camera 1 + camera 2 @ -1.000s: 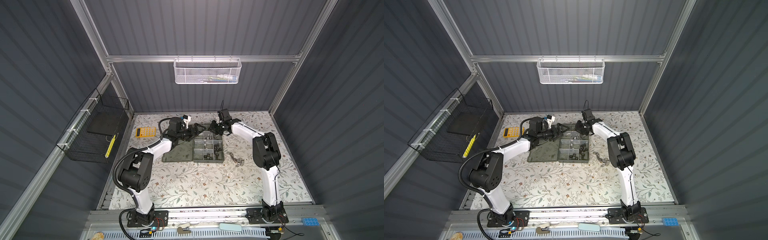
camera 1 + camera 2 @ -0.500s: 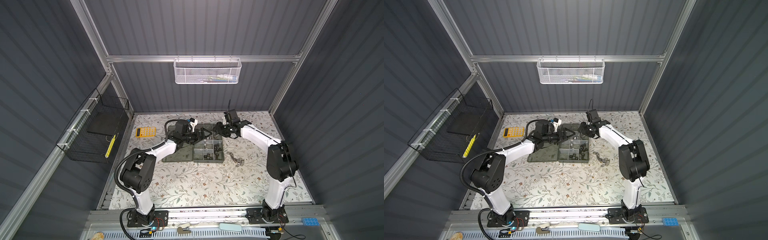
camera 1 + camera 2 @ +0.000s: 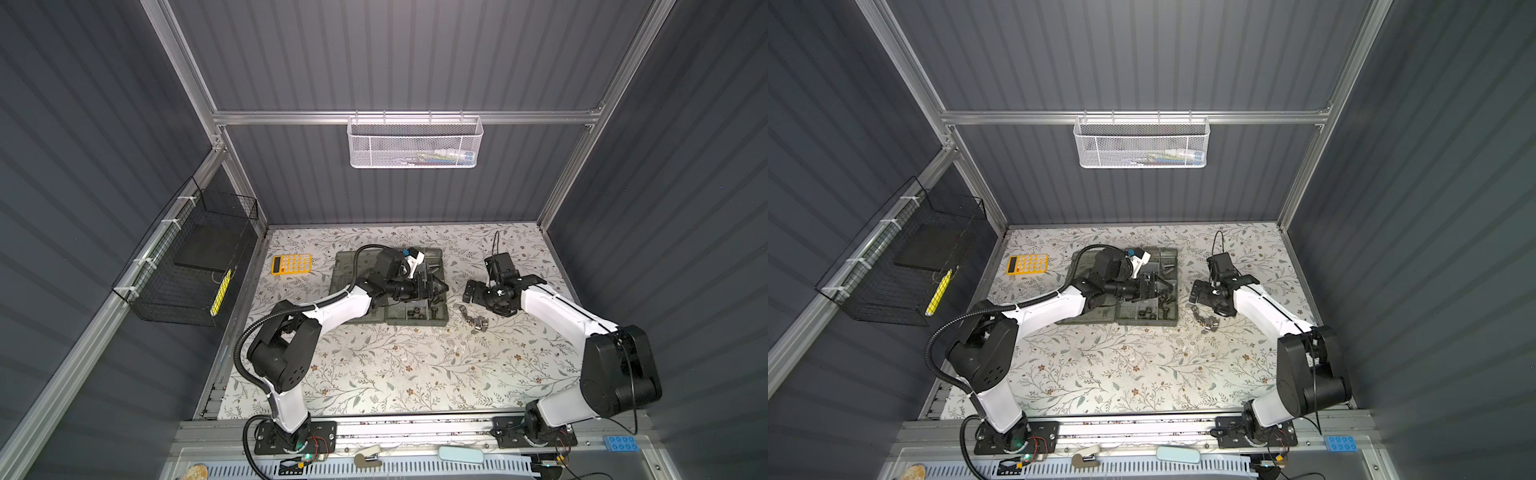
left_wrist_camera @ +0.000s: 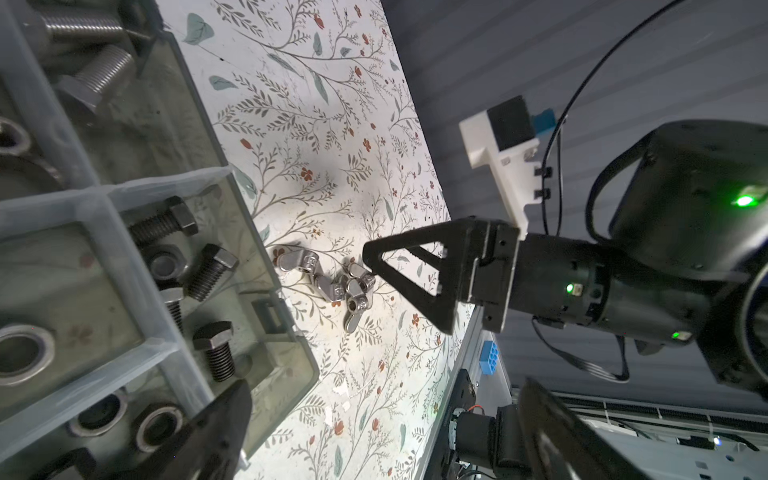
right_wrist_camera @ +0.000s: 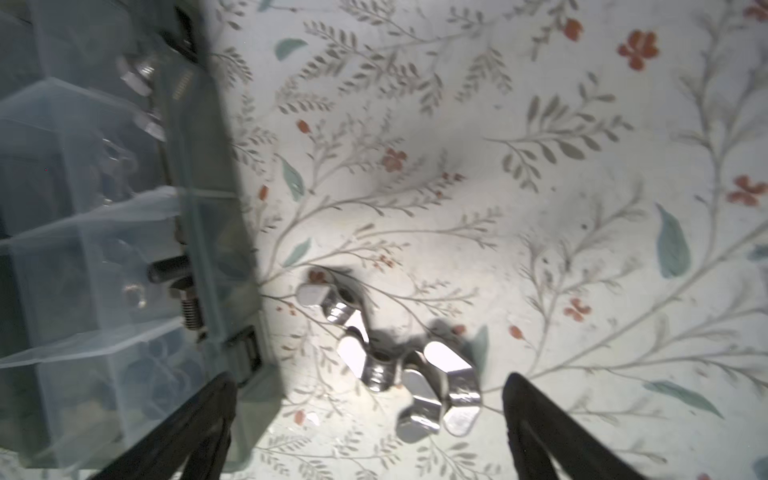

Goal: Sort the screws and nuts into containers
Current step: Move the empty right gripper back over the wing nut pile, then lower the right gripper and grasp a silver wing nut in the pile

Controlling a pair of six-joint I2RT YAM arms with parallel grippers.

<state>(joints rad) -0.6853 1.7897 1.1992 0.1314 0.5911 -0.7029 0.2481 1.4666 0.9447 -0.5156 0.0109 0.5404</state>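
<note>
Evidently the small, hard, slick nuts (image 5: 446, 361) lie clustered just beside the organizer case (image 5: 208, 249), where the right gripper (image 5: 369, 380) hangs spread wide, and one light piece is probably best pinched across its flat wings.

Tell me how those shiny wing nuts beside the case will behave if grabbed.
Likely slippery: the wing nuts are polished, glinting metal. They lie bunched together, so closing the open right gripper on one would probably nudge its neighbours. Their flat wings should stop them rolling far on the table.
</note>
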